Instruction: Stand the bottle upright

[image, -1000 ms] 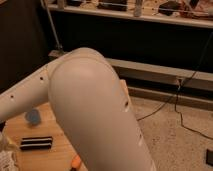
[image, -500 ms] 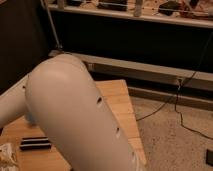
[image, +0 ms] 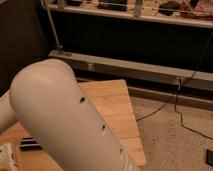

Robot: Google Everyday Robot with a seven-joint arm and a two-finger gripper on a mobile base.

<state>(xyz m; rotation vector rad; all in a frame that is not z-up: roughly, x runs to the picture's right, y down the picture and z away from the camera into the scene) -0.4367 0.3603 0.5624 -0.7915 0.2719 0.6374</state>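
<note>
Shifted leftward since a moment ago, the robot's bulky white arm (image: 60,115) fills the foreground and uncovers more of the wooden table (image: 117,107). A black striped bar (image: 30,143) peeks from under it, and the pale, dark-marked bottle (image: 6,156) sits on the table at the lower left edge, mostly cut off. The gripper is out of view, so I cannot tell how its jaws stand.

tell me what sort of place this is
Probably a lab or workshop, not a home: a metal rack cluttered with gear along the top, a loose cable trailing over speckled floor, and a plain wooden table. The gripper is out of view; only the robot's arm shows.
</note>
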